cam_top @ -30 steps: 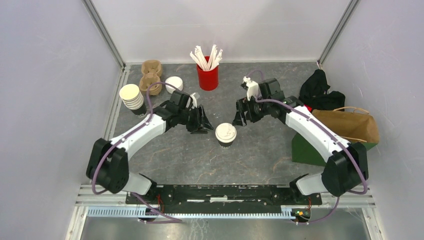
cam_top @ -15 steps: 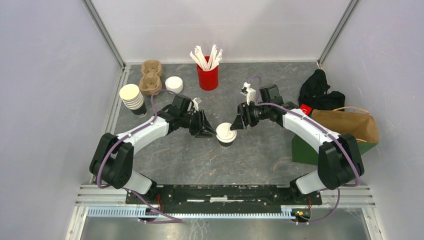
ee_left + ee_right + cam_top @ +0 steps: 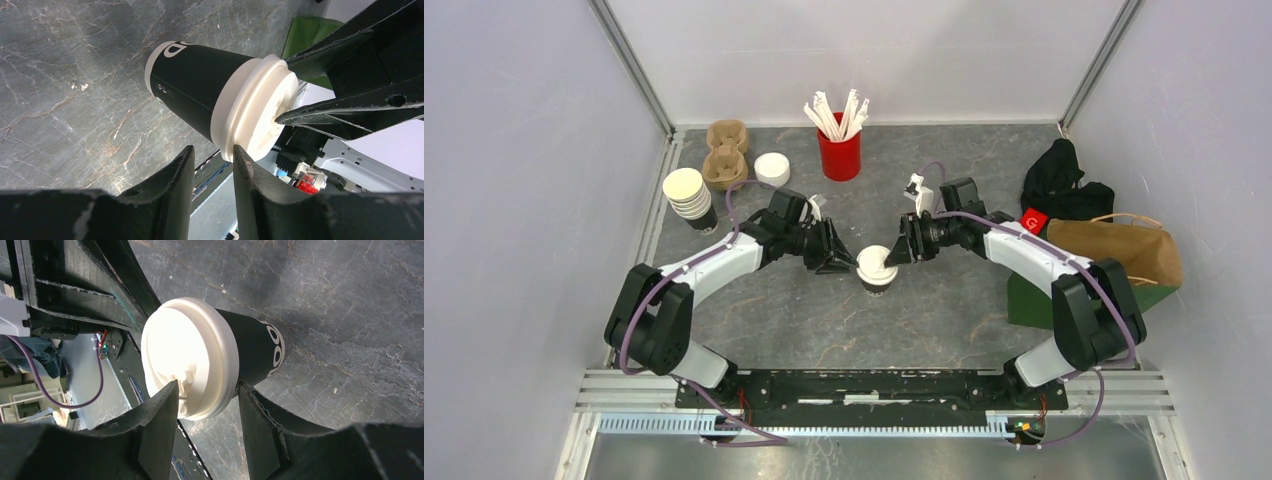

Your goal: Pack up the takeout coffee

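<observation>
The scene is lit brightly and evenly from above, and only soft, faint shadows are cast beneath the arms on the grey marbled tabletop (image 3: 824,320). In the right wrist view the round white plastic lid (image 3: 187,360) of the small black paper cup (image 3: 260,352) is bright, but its rim and sip tab show clearly. The tabletop's veining is rendered sharply in both wrist views.

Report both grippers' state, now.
Left gripper: part shut, tips astride the rim of the lid of the coffee cup.
Right gripper: straddling that lid's rim; grip cannot be told.
</observation>
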